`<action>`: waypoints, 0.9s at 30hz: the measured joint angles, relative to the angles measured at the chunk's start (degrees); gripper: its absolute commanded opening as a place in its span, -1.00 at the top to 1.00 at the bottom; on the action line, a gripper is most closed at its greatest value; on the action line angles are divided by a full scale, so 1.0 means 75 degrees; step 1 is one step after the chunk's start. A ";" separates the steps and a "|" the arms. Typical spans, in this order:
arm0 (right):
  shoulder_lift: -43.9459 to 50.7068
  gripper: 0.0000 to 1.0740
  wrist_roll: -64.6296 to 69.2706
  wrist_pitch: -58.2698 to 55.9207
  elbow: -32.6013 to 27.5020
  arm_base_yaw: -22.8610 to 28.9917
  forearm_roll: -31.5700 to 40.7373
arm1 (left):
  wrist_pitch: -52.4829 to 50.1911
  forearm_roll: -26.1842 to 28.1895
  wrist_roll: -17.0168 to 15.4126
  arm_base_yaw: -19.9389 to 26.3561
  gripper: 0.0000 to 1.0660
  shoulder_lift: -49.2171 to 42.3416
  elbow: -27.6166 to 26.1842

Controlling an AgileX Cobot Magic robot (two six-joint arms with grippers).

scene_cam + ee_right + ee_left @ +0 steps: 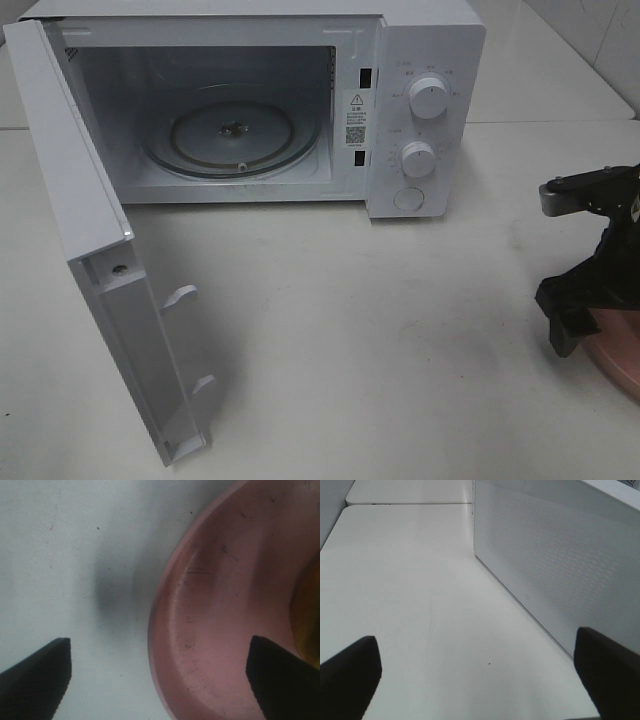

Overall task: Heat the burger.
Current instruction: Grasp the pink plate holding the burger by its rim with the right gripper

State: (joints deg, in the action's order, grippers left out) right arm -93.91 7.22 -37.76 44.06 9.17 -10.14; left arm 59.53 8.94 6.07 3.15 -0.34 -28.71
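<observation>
We're at the pickup: our right gripper point(159, 650), fingers wide apart, straddles the pink plate point(210, 630) rim at the overhead frame's lower right, with the burger point(306, 605) on the plate. The left gripper point(477, 665) hangs open too. Next we clamp the rim, then carry it into the open microwave point(425, 60).

Burger point(306, 605) on plate point(225, 620), right of microwave point(445, 60)

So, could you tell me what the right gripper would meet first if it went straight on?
Probably the rim of the pink plate: the open right gripper points down astride it, one finger over the table, the other over the plate's floor. How far off is unclear.
</observation>
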 measured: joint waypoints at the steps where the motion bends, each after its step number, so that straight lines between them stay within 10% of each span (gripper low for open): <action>1: 0.0000 -0.68 0.0000 0.0000 0.0000 0.0000 0.0000 | 0.0000 0.0000 0.0000 0.0000 -0.88 0.0000 0.0000; 23: -0.1215 -0.59 -0.0176 0.0985 0.0038 -0.0008 0.0000 | 0.0000 0.0000 0.0000 0.0000 -0.88 0.0000 0.0000; 27: -0.1215 -0.28 -0.0176 0.0985 0.0038 -0.0008 0.0023 | 0.0000 0.0000 0.0000 0.0000 -0.88 0.0000 0.0000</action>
State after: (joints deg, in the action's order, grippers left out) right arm -103.02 5.90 -30.37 44.35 9.11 -9.97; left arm 59.53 8.94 6.07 3.15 -0.34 -28.71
